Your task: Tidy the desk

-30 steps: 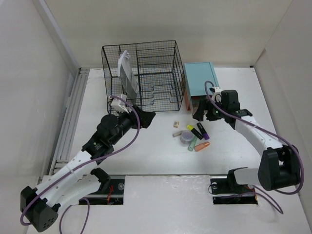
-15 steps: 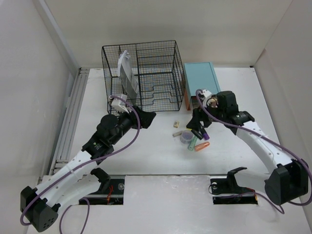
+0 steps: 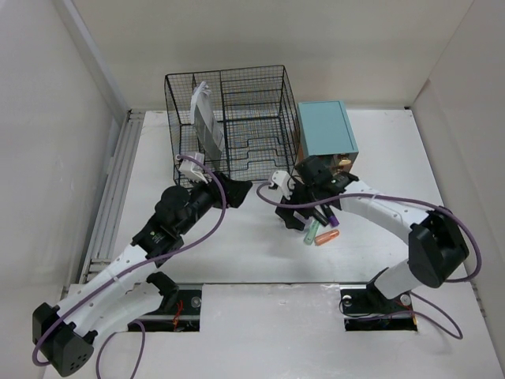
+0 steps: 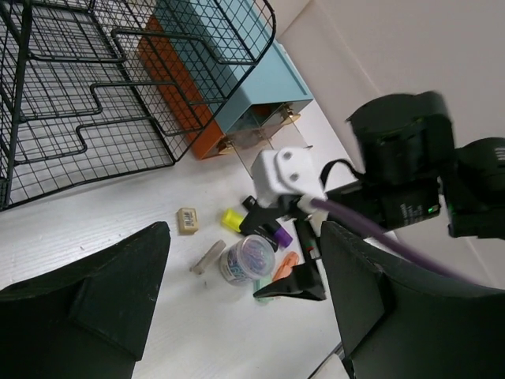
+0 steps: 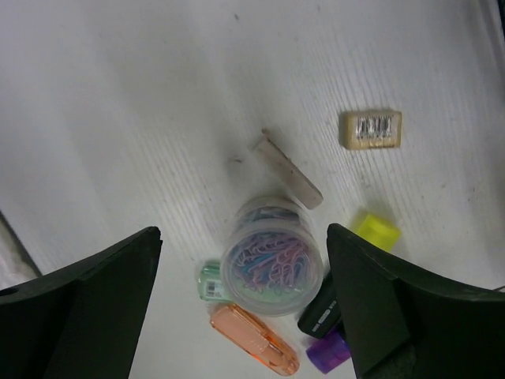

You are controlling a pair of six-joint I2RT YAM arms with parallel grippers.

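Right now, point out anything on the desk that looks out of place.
A loose heap lies on the bare desk near the teal drawer box: a tub of paper clips, an eraser, a beige stick and highlighters at mixed angles. None is in the wire organizer.

Robotics lab cell, white desk (image 3: 237,257) boxed by pale walls (image 3: 47,118), 2 bolted-down arms (image 3: 170,217)
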